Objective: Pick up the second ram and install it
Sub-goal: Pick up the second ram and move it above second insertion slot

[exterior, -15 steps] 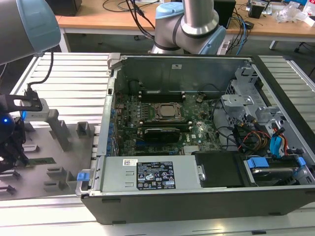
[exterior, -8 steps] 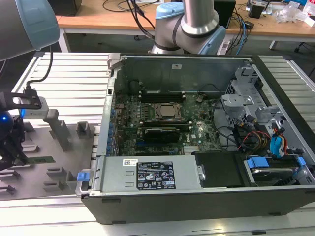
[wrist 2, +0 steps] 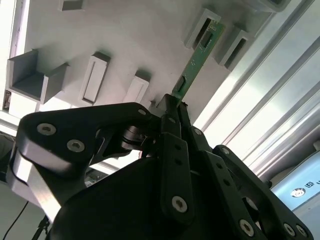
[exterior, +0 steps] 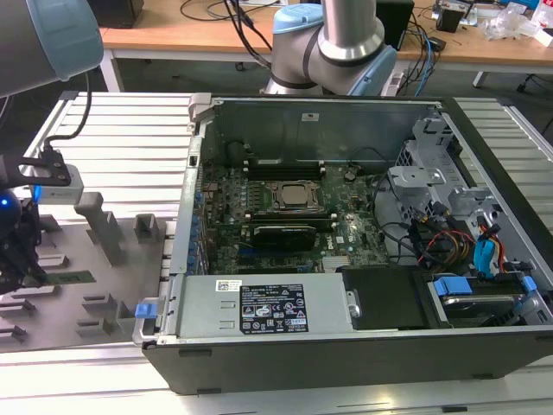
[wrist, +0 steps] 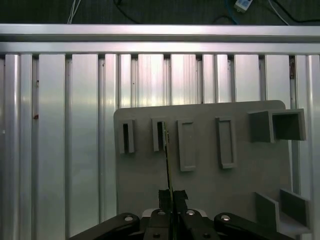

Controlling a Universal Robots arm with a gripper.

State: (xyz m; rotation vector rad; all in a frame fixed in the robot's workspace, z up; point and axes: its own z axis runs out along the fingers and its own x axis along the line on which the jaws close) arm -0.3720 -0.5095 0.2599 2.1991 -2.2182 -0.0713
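Note:
The second ram (wrist 2: 198,52) is a thin green stick, and my gripper (wrist 2: 172,107) is shut on its near end. Its far end reaches to one of the raised blocks of the grey tray (wrist 2: 125,40). In the first wrist view the second ram (wrist: 168,165) shows edge-on, running from my gripper (wrist: 171,197) to a slot block. At the exterior view's far left, my gripper (exterior: 15,259) hangs low over the tray (exterior: 112,264), with the green second ram (exterior: 71,277) beside it.
The open computer case (exterior: 484,156) sits to the exterior view's right of the tray, with the motherboard (exterior: 350,229), CPU socket (exterior: 289,195) and cables inside. Ribbed aluminium table (wrist: 60,125) surrounds the tray. The arm's base (exterior: 333,43) stands behind the case.

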